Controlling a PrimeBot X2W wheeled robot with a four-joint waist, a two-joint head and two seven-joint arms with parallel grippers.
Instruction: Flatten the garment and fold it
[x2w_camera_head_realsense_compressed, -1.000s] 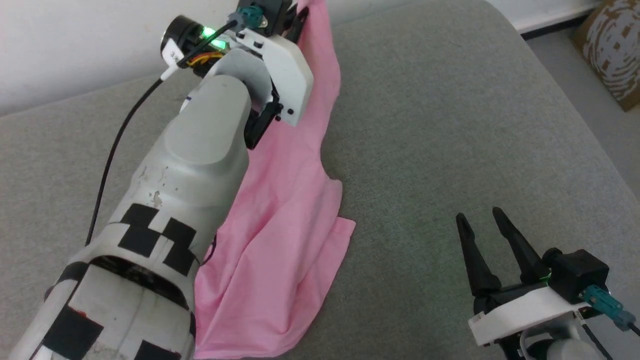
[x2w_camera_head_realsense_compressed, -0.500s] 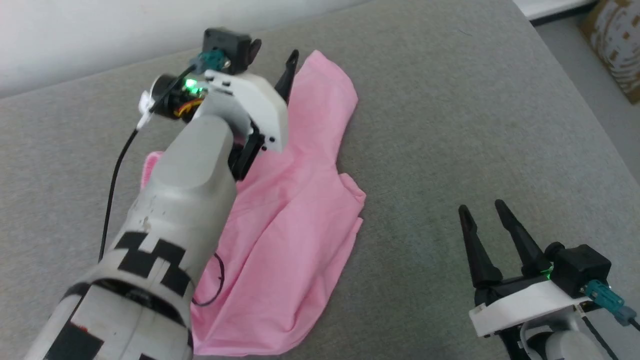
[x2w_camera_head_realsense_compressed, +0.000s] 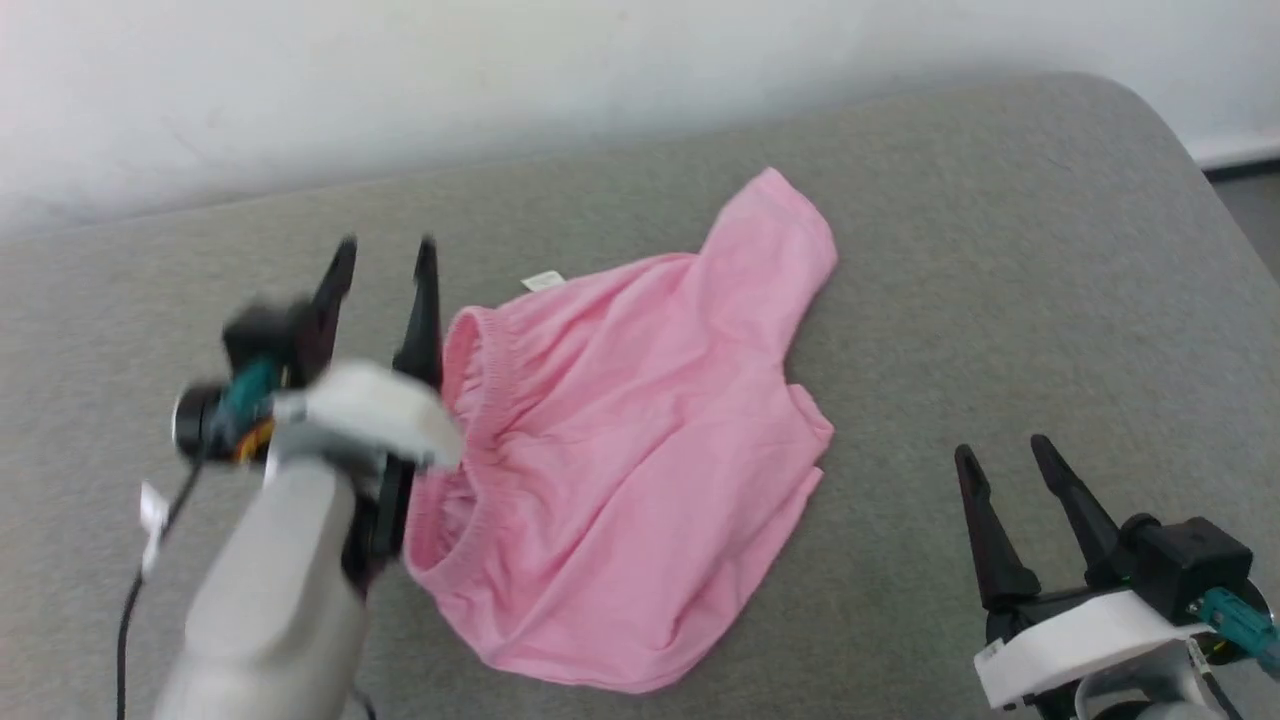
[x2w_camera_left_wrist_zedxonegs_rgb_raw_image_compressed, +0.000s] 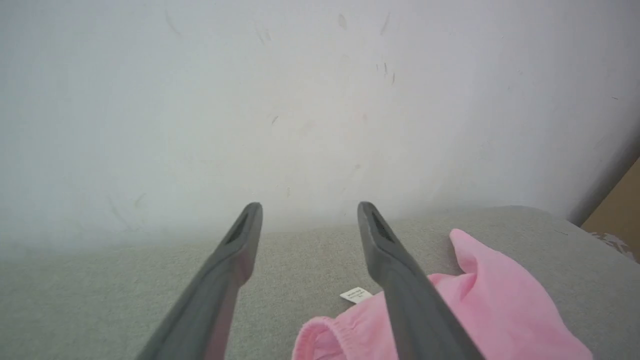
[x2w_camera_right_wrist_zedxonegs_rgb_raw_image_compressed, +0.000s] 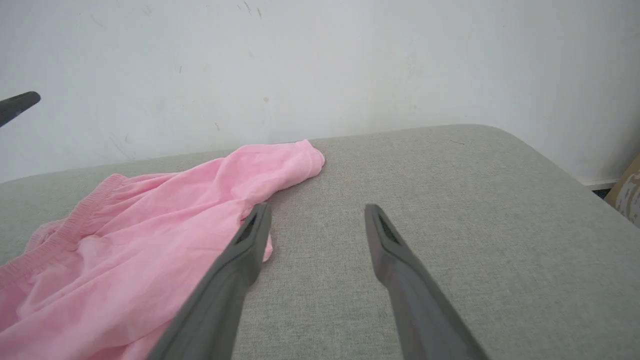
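The garment (x2w_camera_head_realsense_compressed: 620, 450) is lying on the grey padded surface (x2w_camera_head_realsense_compressed: 1000, 250), roughly in the middle, with the white wall (x2w_camera_head_realsense_compressed: 500, 80) behind it. It's a pair of pink shorts. The gathered waistband (x2w_camera_head_realsense_compressed: 470, 420) is on the robot's left and the two legs point off to the right. One leg stretches up toward the far edge near the wall and the other sits closer to the robot. It's not flat yet: the fabric is rumpled, and the waistband gapes open a bit at the near end. The little white tag (x2w_camera_head_realsense_compressed: 543, 281) sticks out onto the surface at the far end of the waistband.

The left gripper (x2w_camera_head_realsense_compressed: 386, 245) is blurry in the head view, but the jaws are clearly spread with nothing between them. It's right beside the waistband with its fingers pointing toward the wall. One finger overlaps the edge of the elastic in the picture, but it's up above the fabric, not touching it.

The right gripper (x2w_camera_head_realsense_compressed: 1002, 447) is down at the lower right over bare surface, apart from the shorts, jaws wide and empty. In its own wrist view one finger lines up in front of the nearer leg's hem.
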